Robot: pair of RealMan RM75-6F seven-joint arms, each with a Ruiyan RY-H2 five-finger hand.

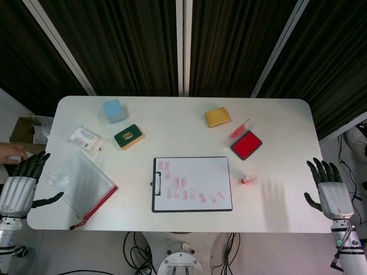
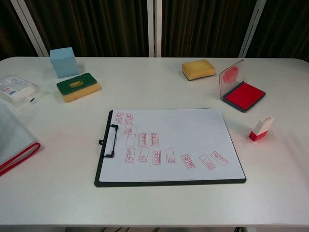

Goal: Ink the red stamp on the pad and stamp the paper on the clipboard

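my left hand (image 1: 20, 182) hangs off the left edge of the white desk (image 1: 183, 114), fingers spread wide and holding nothing. my right hand (image 1: 328, 186) sits just past the right edge, fingers apart too, empty.

the red stamp (image 2: 261, 128) stands upright on the desk, just right of the clipboard (image 2: 169, 182) and in front of the ink pad (image 2: 244, 95), touching neither. the pad lies open with its clear lid (image 2: 231, 75) tipped up at its left side, smeared red inside. the paper (image 2: 169, 145) on the clipboard already carries a scatter of red rectangular stamp marks, mostly along its left and lower parts; the clip (image 2: 110, 140) is at the left end.

farther back sit a yellow sponge (image 2: 198, 69), a green-topped sponge (image 2: 77, 87) and a light blue block (image 2: 63, 62). at the left are a small clear packet (image 1: 86, 140) and a clear pouch with a red zipper edge (image 1: 83, 186), close to my left hand.
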